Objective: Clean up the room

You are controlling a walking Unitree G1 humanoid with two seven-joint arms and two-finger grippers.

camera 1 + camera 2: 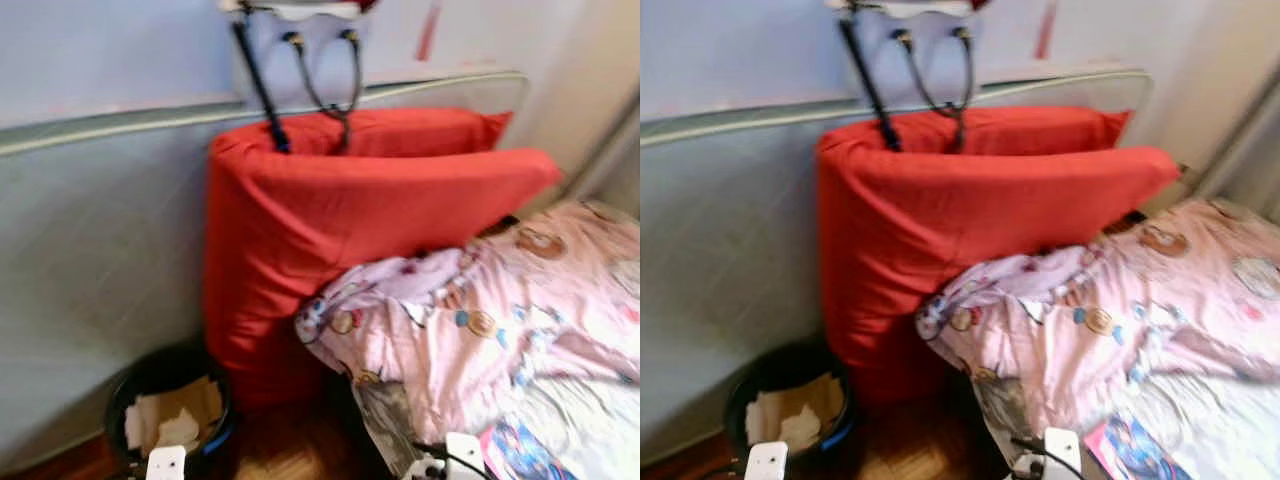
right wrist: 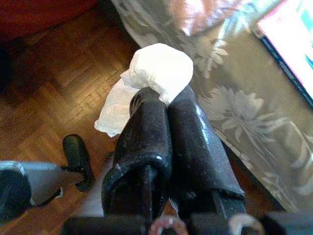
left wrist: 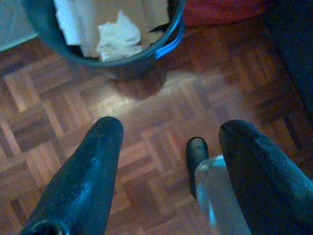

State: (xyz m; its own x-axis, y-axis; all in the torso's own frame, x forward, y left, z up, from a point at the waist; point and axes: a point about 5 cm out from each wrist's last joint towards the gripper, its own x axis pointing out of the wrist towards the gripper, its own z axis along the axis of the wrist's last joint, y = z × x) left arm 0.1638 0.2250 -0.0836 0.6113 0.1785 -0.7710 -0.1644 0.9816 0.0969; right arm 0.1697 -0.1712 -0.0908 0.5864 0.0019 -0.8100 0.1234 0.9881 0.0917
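Right, I count one dark bin (image 1: 165, 400) at seven o'clock, paper scraps inside, standing on parquet floor (image 3: 146, 122) against a pale upright mattress. One big red cushion (image 1: 340, 220) leans at twelve, one pink patterned blanket (image 1: 500, 310) spills at four. My right gripper (image 2: 164, 95) is pressed together, pinching one white tissue wad (image 2: 156, 71) above the floor beside the bed. My left gripper (image 3: 168, 132) is spread, holding nothing. No readable writing.
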